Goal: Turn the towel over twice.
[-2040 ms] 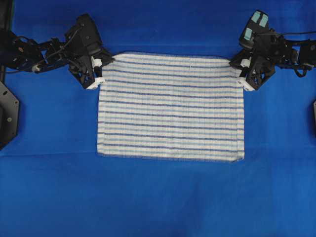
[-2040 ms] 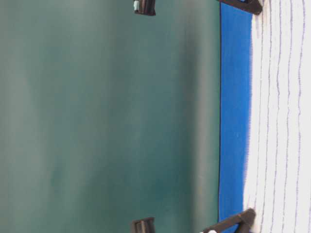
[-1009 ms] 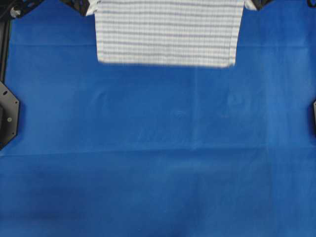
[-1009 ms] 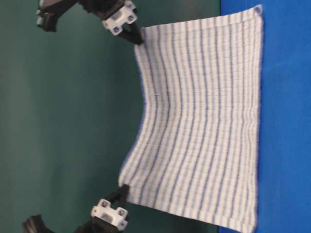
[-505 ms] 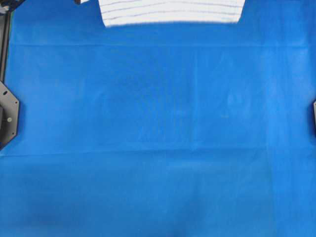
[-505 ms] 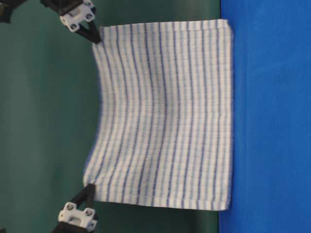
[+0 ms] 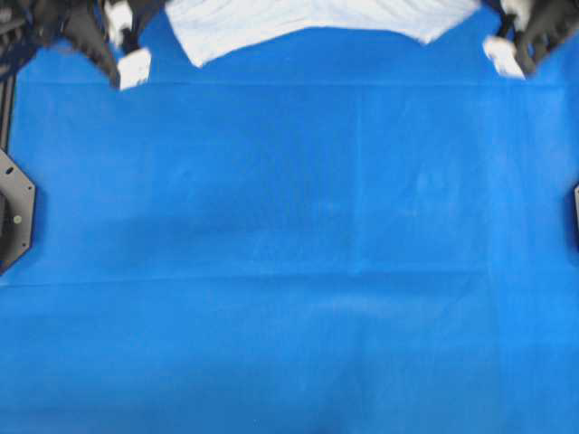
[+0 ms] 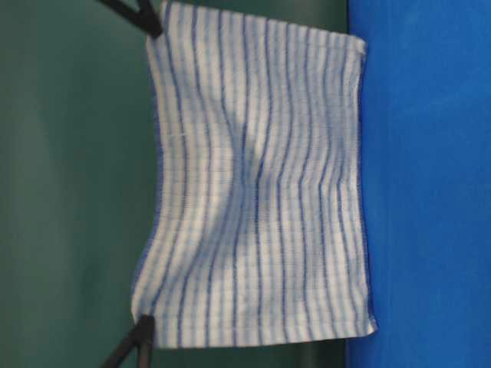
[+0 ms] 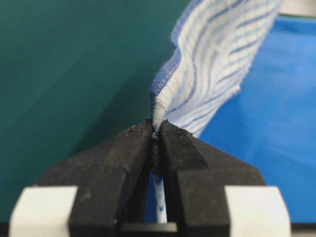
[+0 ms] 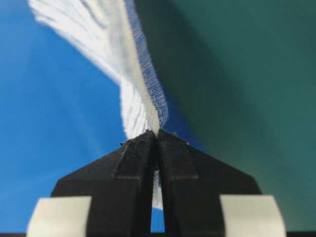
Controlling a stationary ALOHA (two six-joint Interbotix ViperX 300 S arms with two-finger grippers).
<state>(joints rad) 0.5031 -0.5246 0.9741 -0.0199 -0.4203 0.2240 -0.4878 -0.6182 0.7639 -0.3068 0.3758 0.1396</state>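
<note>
Hanging upright, long axis level, rippled: white blue-striped towel (image 8: 257, 192), top corners pinched by clamped left pincer (image 9: 155, 134) and right pincer (image 10: 156, 132), above blue-covered desk (image 7: 289, 271).

Overhead looks straight down; table-level camera faces the hanging towel (image 8: 253, 184) sideways; wrist cameras sit close behind pinching fingertips (image 9: 138, 143).

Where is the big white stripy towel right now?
The white woven towel with blue stripes hangs in the air, pinched at its two top corners by the left gripper and the right gripper, above the far edge of the blue table covering.
</note>
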